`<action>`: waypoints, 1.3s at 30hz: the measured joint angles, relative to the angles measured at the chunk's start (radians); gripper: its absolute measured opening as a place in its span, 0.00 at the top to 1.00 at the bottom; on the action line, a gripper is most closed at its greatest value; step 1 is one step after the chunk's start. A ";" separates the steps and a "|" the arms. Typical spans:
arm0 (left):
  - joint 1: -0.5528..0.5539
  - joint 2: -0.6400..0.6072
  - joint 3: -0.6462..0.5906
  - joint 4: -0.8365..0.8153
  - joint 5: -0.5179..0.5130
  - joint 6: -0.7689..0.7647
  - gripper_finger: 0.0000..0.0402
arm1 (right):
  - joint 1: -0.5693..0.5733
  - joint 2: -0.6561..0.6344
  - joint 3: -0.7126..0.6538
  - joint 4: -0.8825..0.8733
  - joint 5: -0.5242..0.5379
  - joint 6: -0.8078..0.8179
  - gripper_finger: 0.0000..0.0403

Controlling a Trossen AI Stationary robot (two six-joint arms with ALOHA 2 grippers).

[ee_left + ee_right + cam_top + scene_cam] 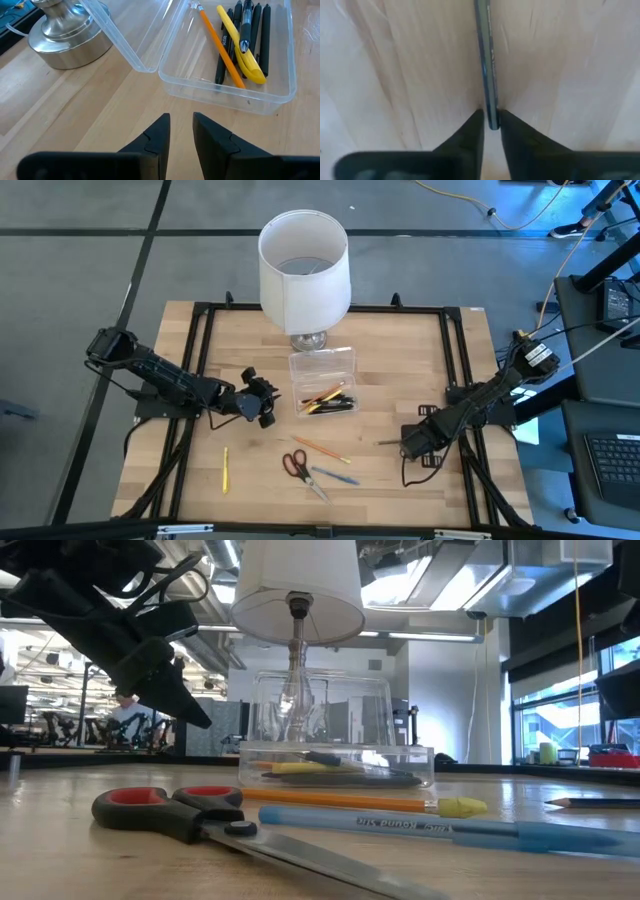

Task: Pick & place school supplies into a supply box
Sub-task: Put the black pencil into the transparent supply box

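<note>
The clear supply box (322, 383) stands open in mid-table, its lid lying back toward the lamp. Inside it are dark pens, a yellow pen and an orange pencil (222, 50). My left gripper (264, 401) hovers just left of the box, fingers (181, 122) slightly open and holding nothing. My right gripper (404, 443) is low at the table's right, closing on a dark pencil (388, 442). The red-handled scissors (296, 466), an orange pencil (322, 450), a blue pen (336, 476) and a yellow pencil (225, 470) lie flat on the near table. My right gripper has the dark pencil between its two fingers at one end (493, 112), not yet gripped. The fingers lie along the pencil, which runs straight out ahead of them toward the table's left, its sharpened tip (550, 803) leading. It sits level, close over the wood; lifted or resting, I cannot tell.
A white lampshade on a metal base (303, 270) stands right behind the box's lid, at the far edge. A black frame (200, 330) runs around the tabletop. There is bare wood between the box and my right gripper.
</note>
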 joint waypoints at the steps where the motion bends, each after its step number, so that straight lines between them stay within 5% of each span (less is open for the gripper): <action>1: 0.000 0.000 0.000 0.000 0.000 0.000 0.81 | 0.000 0.000 0.000 0.003 0.001 0.000 0.88; 6: 0.000 0.000 0.000 0.000 0.000 0.000 0.80 | 0.000 -0.001 0.000 0.025 0.017 -0.002 0.97; 19: 0.000 0.000 0.000 0.000 0.000 0.000 0.82 | -0.064 0.001 0.000 0.243 0.109 -0.115 0.97; 39: 0.000 0.000 0.000 0.000 0.000 0.000 0.82 | -0.139 0.002 -0.002 0.301 0.163 -0.201 0.95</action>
